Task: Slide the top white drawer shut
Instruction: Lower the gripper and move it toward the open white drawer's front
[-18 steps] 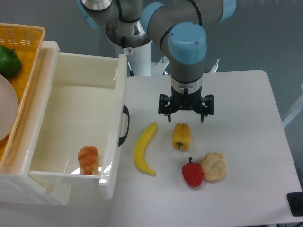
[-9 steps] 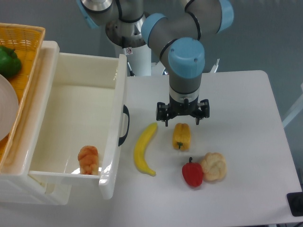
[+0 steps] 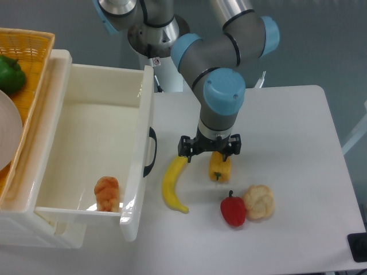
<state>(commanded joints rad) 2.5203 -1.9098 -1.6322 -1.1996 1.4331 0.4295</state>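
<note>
Standing wide open at the left of the white table (image 3: pixel 287 126), the top white drawer (image 3: pixel 86 143), deep glossy plastic with a black arched handle (image 3: pixel 151 152) on its right-facing front, holds a small orange-brown pastry (image 3: pixel 107 193) in its near corner; the two-finger gripper (image 3: pixel 209 150) has shifted left and nearer since a second ago, now hanging spread and empty between the top of the curved yellow banana (image 3: pixel 172 180) and the yellow bell pepper (image 3: pixel 219 165), apart from the handle; a red bell pepper (image 3: pixel 233 209) touches a pale round bread roll farther right and nearer; an orange wicker basket (image 3: pixel 26 63) with a green pepper (image 3: pixel 10 74) sits at far left.
</note>
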